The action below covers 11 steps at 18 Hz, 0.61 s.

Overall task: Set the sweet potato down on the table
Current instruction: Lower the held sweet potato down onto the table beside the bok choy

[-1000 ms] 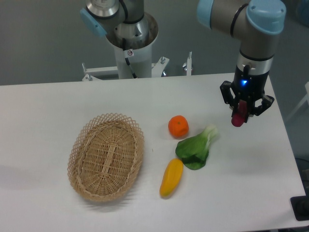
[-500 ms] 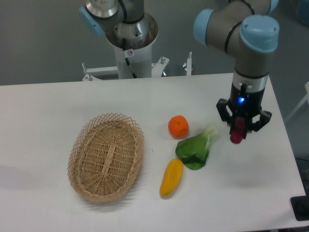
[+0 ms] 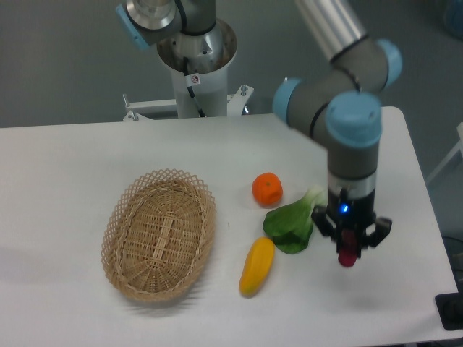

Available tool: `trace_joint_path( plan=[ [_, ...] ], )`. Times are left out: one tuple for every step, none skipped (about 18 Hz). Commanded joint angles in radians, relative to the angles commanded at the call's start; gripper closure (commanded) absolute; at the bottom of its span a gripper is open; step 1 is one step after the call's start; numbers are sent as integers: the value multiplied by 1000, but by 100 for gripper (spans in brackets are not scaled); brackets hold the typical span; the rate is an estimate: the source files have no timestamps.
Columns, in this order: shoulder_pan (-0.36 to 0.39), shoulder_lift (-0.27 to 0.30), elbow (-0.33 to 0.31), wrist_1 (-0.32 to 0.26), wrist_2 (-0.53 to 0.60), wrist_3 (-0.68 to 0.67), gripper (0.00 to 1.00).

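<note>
My gripper (image 3: 349,253) hangs over the right front part of the white table (image 3: 87,159), pointing down at a tilt. It is shut on the sweet potato (image 3: 348,256), a small maroon tuber held upright, with only its lower end showing below the fingers. The sweet potato's tip is well above the tabletop, not touching it.
A green leafy vegetable (image 3: 293,223) lies just left of the gripper. An orange fruit (image 3: 267,189) sits behind it, and a yellow oblong vegetable (image 3: 257,265) lies in front. A woven wicker basket (image 3: 160,233) stands at the left. The table's right edge is close to the gripper.
The arm has swung toward the front of the table and downward, carrying the sweet potato from the back right to a spot beside the green vegetable.
</note>
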Motion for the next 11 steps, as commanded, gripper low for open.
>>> trace_joint_path(
  plan=[
    [-5,-8,-3,2,5,0,71],
    [-6,-21,-3,5,5,0,71],
    [-6,-37,-2,8,6,0,71],
    [-6,-51,0,8,6,2,71],
    [-6,-58,-1,8,5,11,71],
    [-8,-68,-5,8,6,24,71],
    [-9,-74,-6,8,6,32,71],
    [-9,-75,-6,8,6,32,71],
    [-9,-75,-6,8,6,34,71],
    [-11,-77,-9,8,6,34,71],
    [-14,-80,-9,8,6,34,71]
  ],
)
